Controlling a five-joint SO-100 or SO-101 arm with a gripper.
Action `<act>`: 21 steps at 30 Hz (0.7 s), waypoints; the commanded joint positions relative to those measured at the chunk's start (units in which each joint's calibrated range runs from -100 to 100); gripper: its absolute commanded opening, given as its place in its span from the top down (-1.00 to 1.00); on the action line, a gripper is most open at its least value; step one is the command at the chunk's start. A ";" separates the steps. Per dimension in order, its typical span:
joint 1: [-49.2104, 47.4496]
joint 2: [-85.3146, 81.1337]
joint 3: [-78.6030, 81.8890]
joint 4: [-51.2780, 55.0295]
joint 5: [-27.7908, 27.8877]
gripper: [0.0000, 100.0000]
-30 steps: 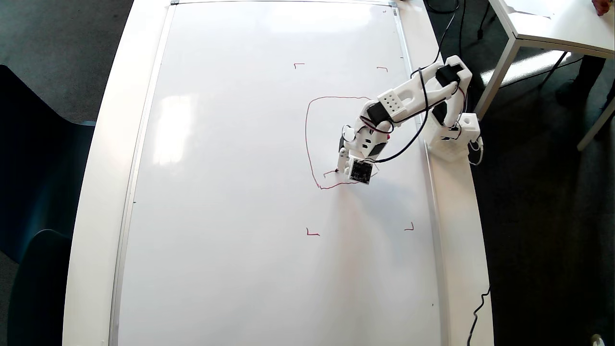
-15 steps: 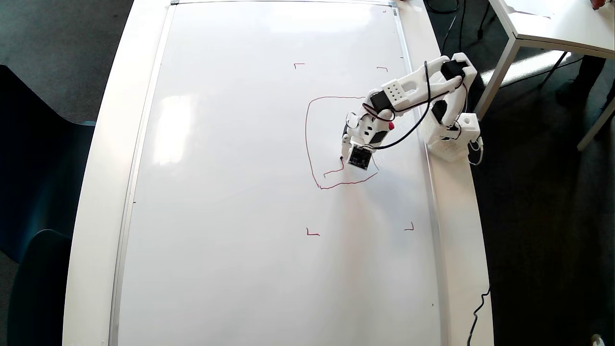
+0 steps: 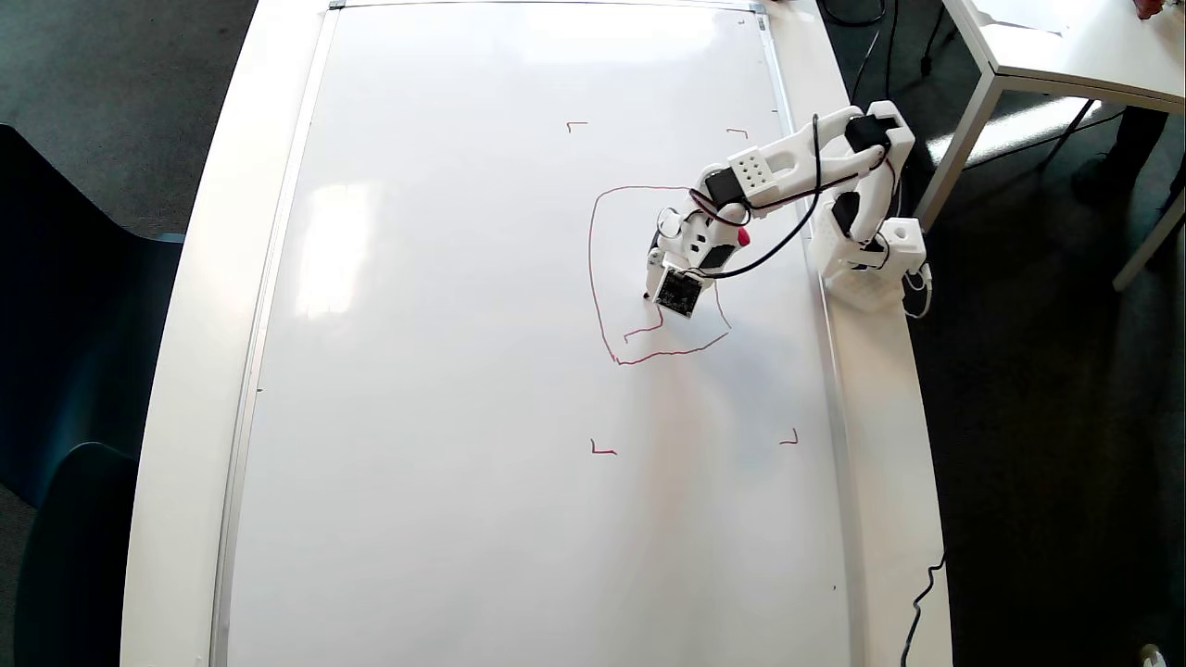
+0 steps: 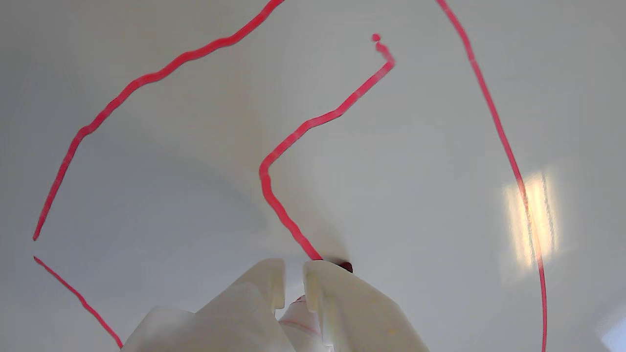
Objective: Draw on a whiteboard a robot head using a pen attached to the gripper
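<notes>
Clamping the pen [image 4: 299, 320] between my fingers [image 4: 342, 303], I press its tip inside the robot head [image 3: 593, 269] outline on the whiteboard [image 3: 445, 371].

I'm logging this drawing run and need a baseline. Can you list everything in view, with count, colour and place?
whiteboard: one, glossy white with a thin silver frame, covering most of the table.
table: one, white, under and around the board.
robot head: one unfinished red outline right of the board's centre, with a partial inner line; its bottom right corner is not closed.
corner marks: four, small, red, set around the drawing.
second table: one, white, top right in the overhead view.
chairs: dark, at the left edge; number unclear.
pen: one, dark tip on the board at the end of the inner line, red back end.
arm: one, white with black cables, based at the right table edge.
tool: one, white, shut on the pen.
</notes>
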State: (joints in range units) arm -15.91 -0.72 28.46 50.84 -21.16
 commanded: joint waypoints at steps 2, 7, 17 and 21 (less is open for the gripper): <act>0.04 3.11 -6.35 -0.89 -0.29 0.98; -1.21 5.63 -9.26 -0.89 -0.29 0.98; -6.00 6.38 -10.53 -0.89 -0.34 0.98; -6.52 6.55 -11.44 -1.84 -0.34 0.98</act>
State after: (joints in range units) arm -21.95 5.89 19.23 50.34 -21.16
